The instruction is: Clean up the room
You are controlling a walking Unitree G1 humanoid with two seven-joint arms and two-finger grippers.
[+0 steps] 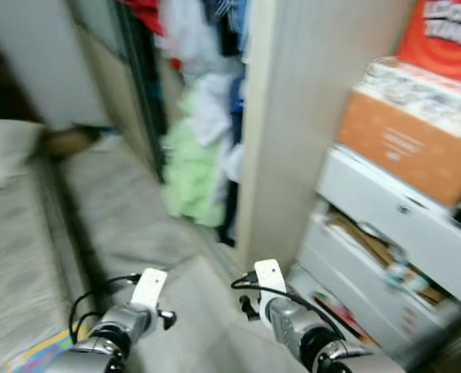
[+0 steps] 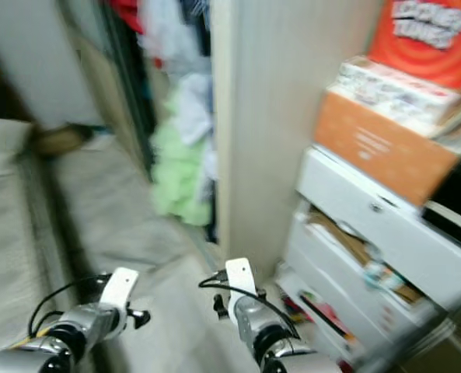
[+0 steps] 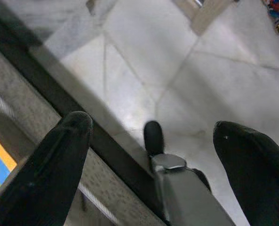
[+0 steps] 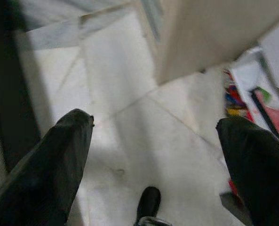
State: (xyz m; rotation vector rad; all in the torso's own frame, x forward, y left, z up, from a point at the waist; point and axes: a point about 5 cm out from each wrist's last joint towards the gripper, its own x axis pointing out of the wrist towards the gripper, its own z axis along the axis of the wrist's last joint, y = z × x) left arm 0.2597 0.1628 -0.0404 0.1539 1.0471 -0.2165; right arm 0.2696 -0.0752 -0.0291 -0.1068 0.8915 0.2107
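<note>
Below both grippers lies pale tiled floor (image 4: pixel 130 141); the wrist views show the left gripper (image 3: pixel 151 141) and right gripper (image 4: pixel 153 141) spread wide, empty. Both arms reach low and forward. Ahead hangs a heap of clothes (image 1: pixel 195 167), blurred, probably a wardrobe; beside the right gripper stand open white drawers (image 1: pixel 385 249).

Left gripper (image 3: pixel 151 136) fingers spread wide over pale tiled floor (image 3: pixel 144 61); dark bed-frame edge (image 3: pixel 73 113) beside.
</note>
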